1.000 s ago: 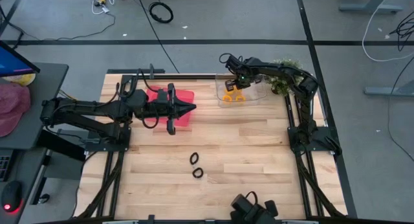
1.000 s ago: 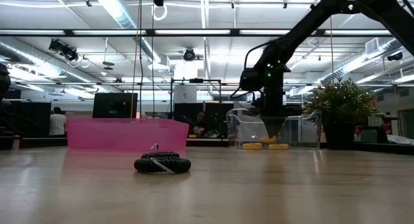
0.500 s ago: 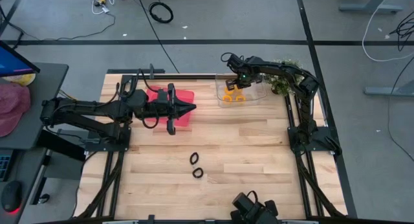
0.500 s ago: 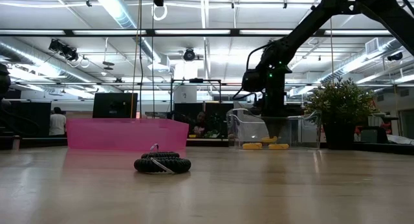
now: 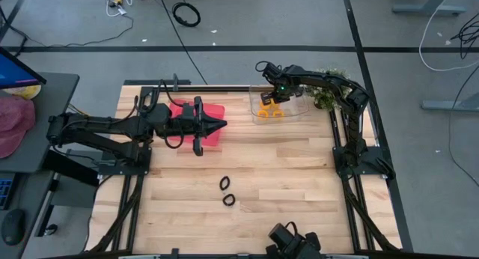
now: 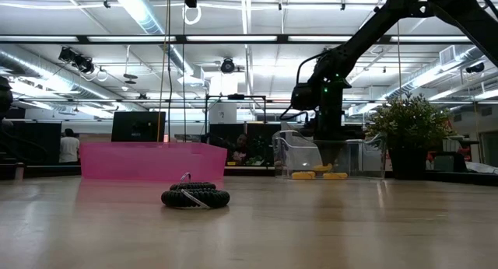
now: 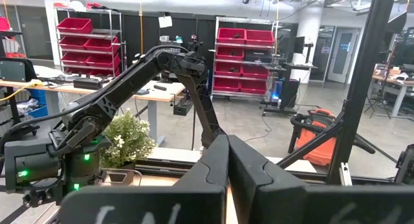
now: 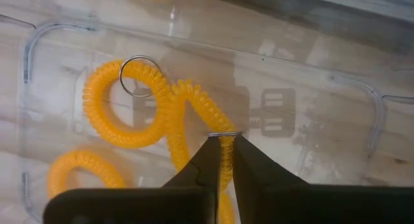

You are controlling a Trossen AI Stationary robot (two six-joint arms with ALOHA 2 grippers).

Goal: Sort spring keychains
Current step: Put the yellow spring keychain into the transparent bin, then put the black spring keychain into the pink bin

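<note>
Two black spring keychains lie on the wooden table's middle; in the low view they show as one dark heap. Several orange keychains lie on the floor of a clear bin at the far right. My right gripper hangs over that bin, shut on an orange keychain. My left gripper is shut and hovers level over the right end of a pink bin, holding nothing. My right gripper pinches an orange keychain's coil between its two fingers, right below a small metal ring, coming from above and pointing down into the clear bin. The coil's far part runs on toward another orange loop on the bin's floor.
A potted plant stands beside the clear bin at the far right corner. The pink bin sits at the far left. The near half of the table around the black keychains is bare wood.
My right gripper has stayed low in the clear bin, over the same spot.
</note>
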